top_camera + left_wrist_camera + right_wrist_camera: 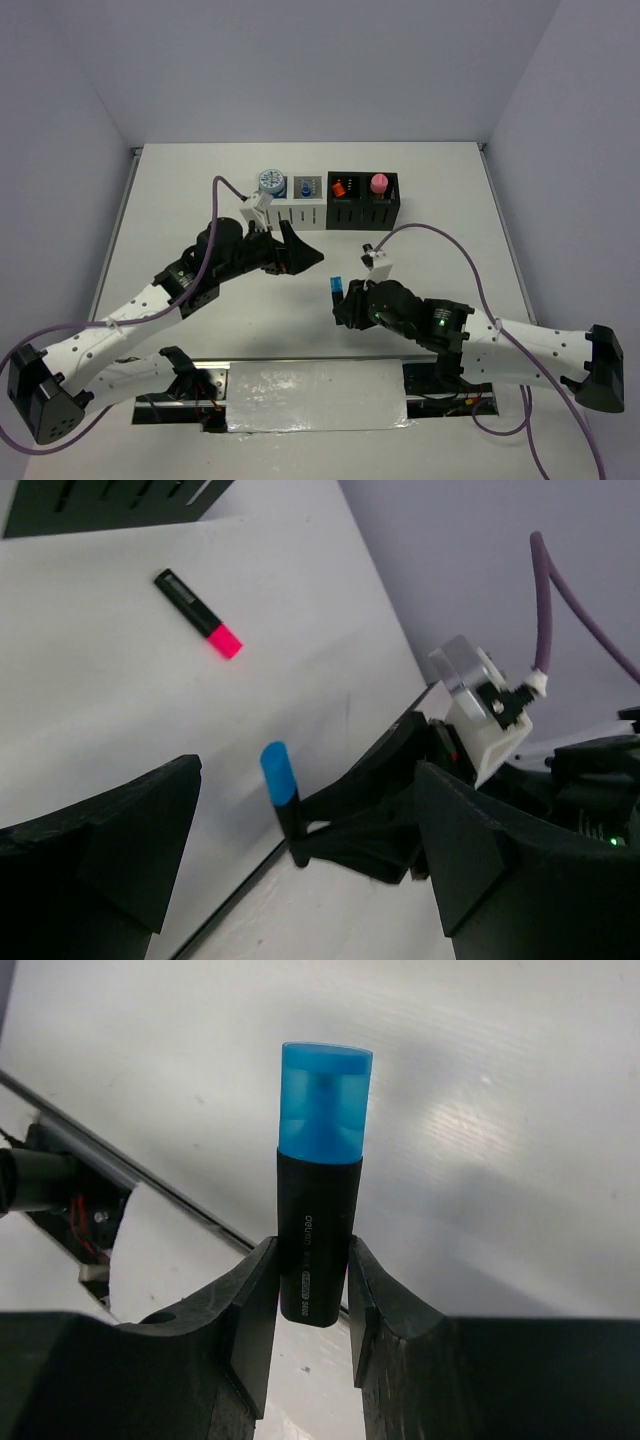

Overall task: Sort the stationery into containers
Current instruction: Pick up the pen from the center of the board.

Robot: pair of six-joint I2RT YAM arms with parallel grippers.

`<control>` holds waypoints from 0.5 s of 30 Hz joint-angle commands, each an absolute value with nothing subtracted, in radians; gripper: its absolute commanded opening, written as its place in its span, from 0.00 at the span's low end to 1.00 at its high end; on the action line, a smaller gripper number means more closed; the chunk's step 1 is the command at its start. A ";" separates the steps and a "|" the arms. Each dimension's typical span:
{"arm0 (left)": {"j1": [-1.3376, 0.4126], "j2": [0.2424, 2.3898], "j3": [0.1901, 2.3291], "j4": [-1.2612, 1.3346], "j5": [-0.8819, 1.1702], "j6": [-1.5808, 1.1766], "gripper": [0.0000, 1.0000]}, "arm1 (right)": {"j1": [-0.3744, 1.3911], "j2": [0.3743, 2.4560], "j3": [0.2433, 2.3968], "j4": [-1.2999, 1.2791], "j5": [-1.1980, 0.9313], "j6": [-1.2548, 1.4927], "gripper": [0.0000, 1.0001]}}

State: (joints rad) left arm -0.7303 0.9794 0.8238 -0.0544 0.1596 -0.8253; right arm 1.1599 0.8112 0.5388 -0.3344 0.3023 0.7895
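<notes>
My right gripper [341, 297] [311, 1265] is shut on a black highlighter with a blue cap [322, 1150], holding it nearly level above the table; it also shows in the top view [335, 287] and the left wrist view [279, 785]. My left gripper [303, 256] [300, 880] is open and empty, just left of it. A pink-capped highlighter [199, 614] lies on the table in front of the black organiser [363, 210]. That organiser holds an orange-capped highlighter [340, 186] and the pink capped cylinder [379, 184]. The white organiser [299, 213] holds a blue-white disc [270, 181] and another small blue item [305, 188].
Both organisers stand side by side at the middle back of the white table [180, 200]. Purple cables [440, 235] arc over both arms. A foil-covered plate [315, 395] lies between the arm bases at the near edge. Grey walls close in the back and sides.
</notes>
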 commanded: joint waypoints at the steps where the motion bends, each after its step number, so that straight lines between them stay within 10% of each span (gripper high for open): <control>1: -0.759 1.017 0.837 0.106 0.187 -0.934 0.99 | 1.215 0.801 0.620 -0.195 0.359 0.672 0.00; 15: -0.815 1.141 0.908 0.015 0.143 -0.899 0.80 | 1.241 0.876 0.755 -0.161 0.419 0.537 0.00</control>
State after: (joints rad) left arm -0.8101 1.1461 0.8707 -0.0185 0.1467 -0.8989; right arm 1.2327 0.8669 0.7044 -0.1993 0.3710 0.5770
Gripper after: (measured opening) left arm 0.837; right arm 0.370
